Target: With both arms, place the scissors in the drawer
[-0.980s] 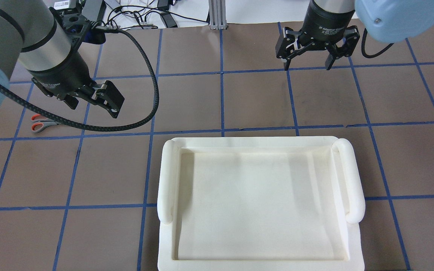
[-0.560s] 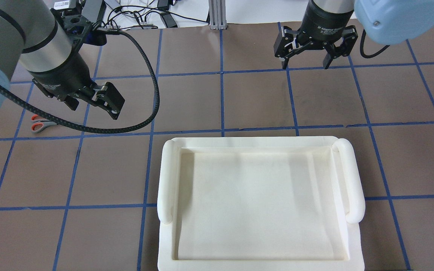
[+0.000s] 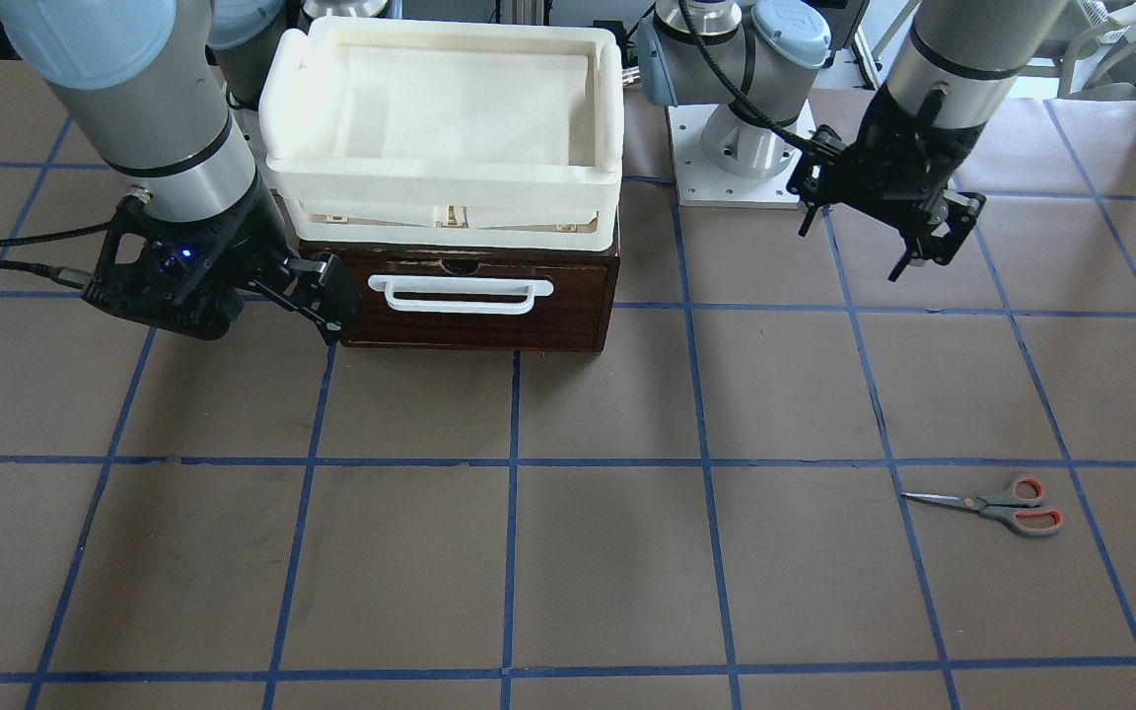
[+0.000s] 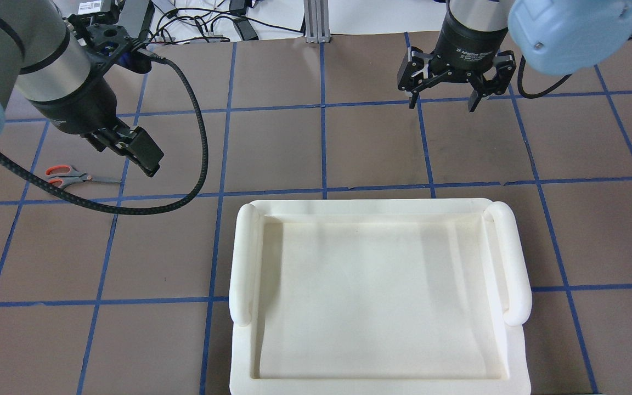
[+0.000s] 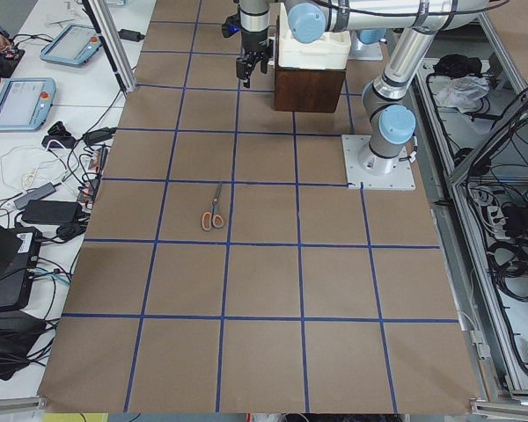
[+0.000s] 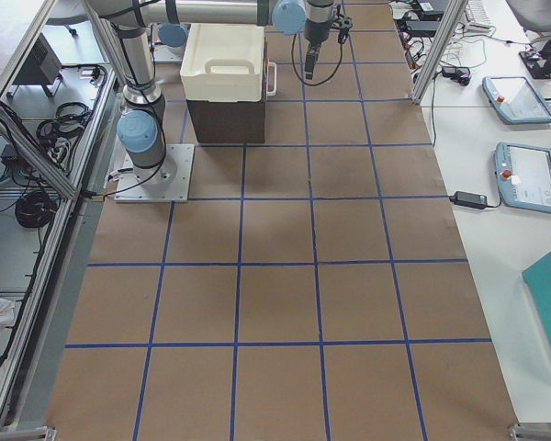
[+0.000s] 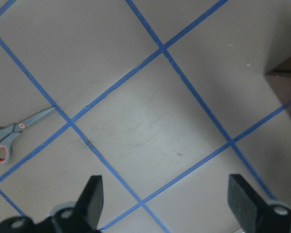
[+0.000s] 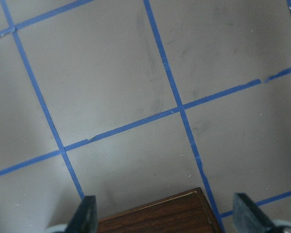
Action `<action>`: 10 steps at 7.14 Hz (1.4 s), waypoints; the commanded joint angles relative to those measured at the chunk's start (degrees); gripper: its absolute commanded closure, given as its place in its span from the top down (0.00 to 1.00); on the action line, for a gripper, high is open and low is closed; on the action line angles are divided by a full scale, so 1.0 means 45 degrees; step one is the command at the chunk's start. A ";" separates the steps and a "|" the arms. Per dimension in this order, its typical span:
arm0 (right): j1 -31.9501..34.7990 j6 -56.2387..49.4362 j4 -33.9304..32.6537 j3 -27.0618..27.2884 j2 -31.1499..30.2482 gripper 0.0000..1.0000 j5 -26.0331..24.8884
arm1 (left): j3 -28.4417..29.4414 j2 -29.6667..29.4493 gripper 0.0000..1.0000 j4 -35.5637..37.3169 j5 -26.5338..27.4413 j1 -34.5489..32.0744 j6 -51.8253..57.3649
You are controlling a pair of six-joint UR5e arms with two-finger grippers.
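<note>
The scissors (image 3: 997,505) lie flat on the brown table, also in the overhead view (image 4: 69,176) and at the left edge of the left wrist view (image 7: 9,138). My left gripper (image 4: 124,151) is open and empty, above the table, just right of the scissors in the overhead view. It also shows in the front view (image 3: 854,251). The dark wooden drawer (image 3: 479,296) is shut, and its white bar handle (image 3: 460,294) faces the front camera. My right gripper (image 4: 443,103) is open and empty, beside the drawer's corner (image 8: 155,218).
A cream-white plastic tray (image 4: 244,263) sits on top of the drawer cabinet (image 3: 440,187). Blue tape lines grid the table. A black cable (image 4: 195,142) loops from my left wrist. Tablets and cables lie beyond the table's far edge (image 5: 35,97).
My left gripper has moved left towards the scissors, and its cable no longer covers them. The right gripper has shifted only slightly. Both stay open.
</note>
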 commanded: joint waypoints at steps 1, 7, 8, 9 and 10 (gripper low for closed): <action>0.0093 0.4915 0.0019 0.0021 0.0377 1.00 0.0016 | -0.0070 -0.1329 0.89 0.1650 0.0090 0.1402 0.6020; 0.2414 1.3011 -0.0313 0.0002 0.2311 1.00 -0.0004 | 0.0105 -0.6273 1.00 0.6050 -0.0007 0.3668 1.8708; 0.2631 1.3678 -0.0274 0.0021 0.2488 1.00 0.0035 | 0.0105 -0.6956 1.00 0.7024 -0.0046 0.4216 1.9144; 0.2671 1.4284 -0.0100 0.0002 0.2548 1.00 0.0055 | 0.0125 -0.7311 1.00 0.7285 -0.0047 0.4395 1.9168; 0.2672 1.4832 -0.0078 0.0021 0.2684 1.00 0.0074 | 0.0144 -0.7527 1.00 0.7365 -0.0047 0.4571 1.9168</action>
